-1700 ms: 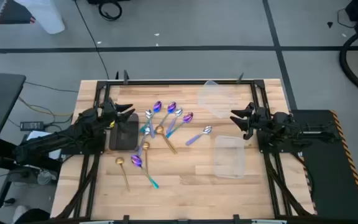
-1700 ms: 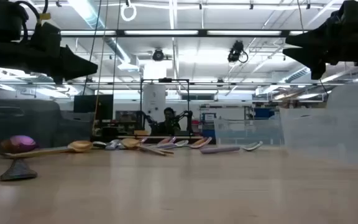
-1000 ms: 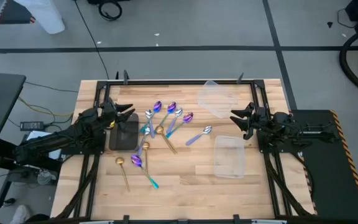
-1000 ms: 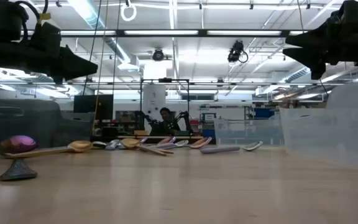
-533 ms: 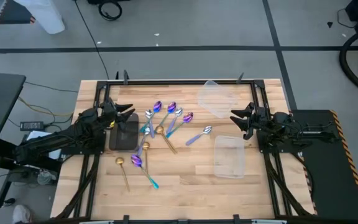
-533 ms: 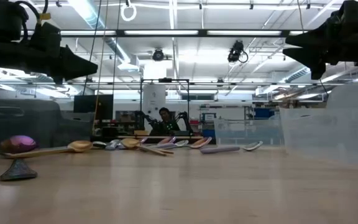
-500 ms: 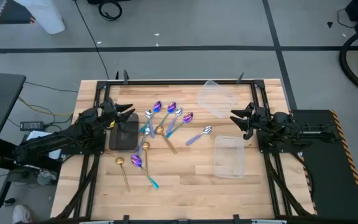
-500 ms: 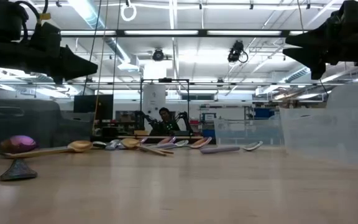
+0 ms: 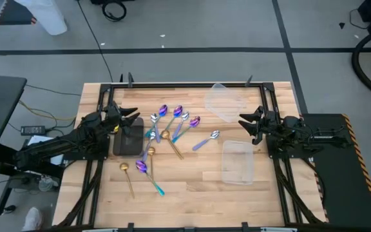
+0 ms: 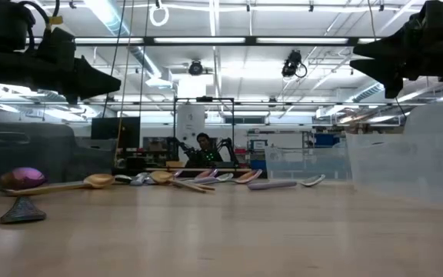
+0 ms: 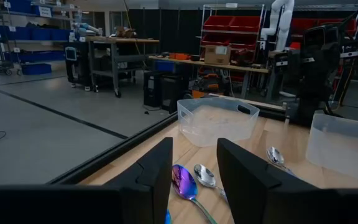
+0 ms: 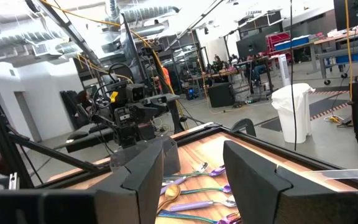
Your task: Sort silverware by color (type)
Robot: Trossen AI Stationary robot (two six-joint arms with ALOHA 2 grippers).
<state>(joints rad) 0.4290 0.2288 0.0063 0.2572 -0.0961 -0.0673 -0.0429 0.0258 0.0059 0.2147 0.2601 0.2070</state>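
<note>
No sorting is seen to be begun: the spoons (image 9: 166,132) are scattered unsorted on the wooden table (image 9: 192,180), most of them crossed in a loose cluster toward the left-centre, between the two arms. A gold spoon (image 9: 127,175) and an iridescent purple-blue spoon with a teal handle (image 9: 148,174) are set apart nearer the front edge, while a silver spoon with a lilac handle (image 9: 205,140) is found alone on the right of the cluster. The left gripper (image 9: 132,116) is held raised above the table's left side, just over a dark grey tray (image 9: 128,140); its jaws are parted with nothing between them — the gap is plain in the left wrist view, where the cluster shows through it. The right gripper (image 9: 245,122) is likewise held aloft on the right side, jaws parted and empty, between two clear plastic containers — one (image 9: 225,100) toward the far edge, the other (image 9: 238,161) nearer the front. The step in hand is judged to be the very start, with a first spoon yet to be chosen. For the next move an outlying spoon would best be picked, since its handle is clear of the others; the fingers would need to be lowered astride the thin handle, close to the wood. Within the cluster, overlapped handles could be dragged along.
</note>
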